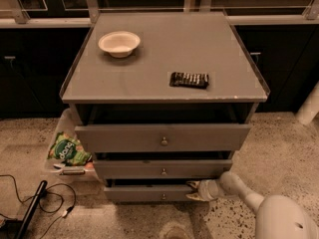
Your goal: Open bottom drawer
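Speckled floor fronts the grey wooden cabinet [199,44]; the white gripper [198,190] sits at the slim grey bottom drawer's [139,193] right end, and I cannot tell its hold. Best to pull straight outward, level.

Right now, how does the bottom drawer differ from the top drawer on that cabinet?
The bottom drawer has a slimmer, narrower front than the top drawer. The gripper is at the bottom drawer's right end, well below the top drawer. Both are grey with a small round knob at centre.
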Controlling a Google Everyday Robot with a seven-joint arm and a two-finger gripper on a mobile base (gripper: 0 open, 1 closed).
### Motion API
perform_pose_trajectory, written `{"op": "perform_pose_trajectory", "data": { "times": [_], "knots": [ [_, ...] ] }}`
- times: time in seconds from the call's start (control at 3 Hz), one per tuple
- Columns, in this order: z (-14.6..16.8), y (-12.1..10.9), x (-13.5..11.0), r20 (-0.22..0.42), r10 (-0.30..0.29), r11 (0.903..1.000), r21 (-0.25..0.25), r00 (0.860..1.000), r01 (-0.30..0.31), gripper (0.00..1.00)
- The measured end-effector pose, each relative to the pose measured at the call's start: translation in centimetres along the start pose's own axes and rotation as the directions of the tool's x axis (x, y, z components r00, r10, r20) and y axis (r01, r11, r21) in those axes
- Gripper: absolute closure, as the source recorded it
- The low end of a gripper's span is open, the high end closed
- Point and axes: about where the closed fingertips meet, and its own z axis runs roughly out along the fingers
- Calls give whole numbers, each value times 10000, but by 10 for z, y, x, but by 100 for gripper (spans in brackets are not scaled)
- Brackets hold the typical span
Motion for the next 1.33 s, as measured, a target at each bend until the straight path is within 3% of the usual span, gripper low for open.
{"op": "perform_pose_trajectory", "data": {
  "times": [0.33,0.67,1.33],
  "knots": [
    [-11,9,-4,203,74,10000,-49,9998,-73,88],
    [-11,9,-4,205,75,10000,-51,9998,-73,86],
    [-10,17,-1,437,201,9997,-112,9988,-196,39]
  ]
}}
